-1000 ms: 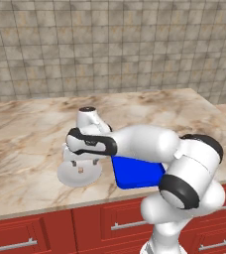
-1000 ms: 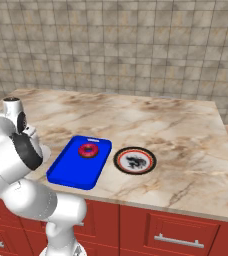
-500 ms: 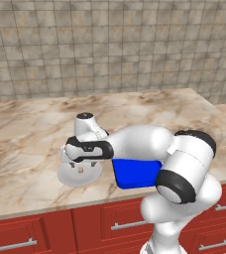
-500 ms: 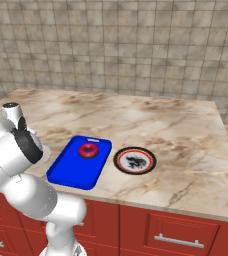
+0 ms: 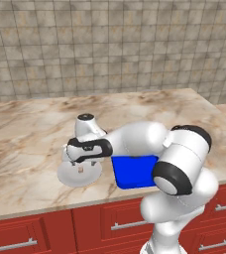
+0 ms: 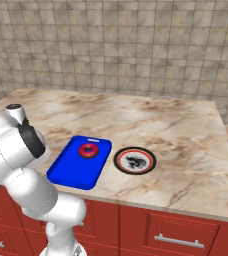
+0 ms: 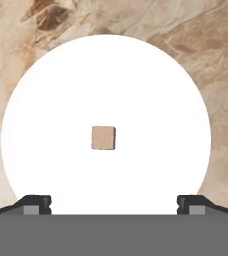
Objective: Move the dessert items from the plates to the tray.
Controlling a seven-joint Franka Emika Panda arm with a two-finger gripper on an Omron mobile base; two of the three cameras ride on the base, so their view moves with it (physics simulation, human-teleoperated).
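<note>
The tool (image 7: 109, 202), fingers apart, hangs over the unlabelled tan morsel (image 7: 103, 138) on the plain plate (image 7: 46, 125).

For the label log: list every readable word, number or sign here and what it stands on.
None can be read.
The patterned plate carries dark marks at its centre, too small and blurred to tell as writing.
The blue tray, doughnut, plain plate and tan morsel bear no text.
</note>
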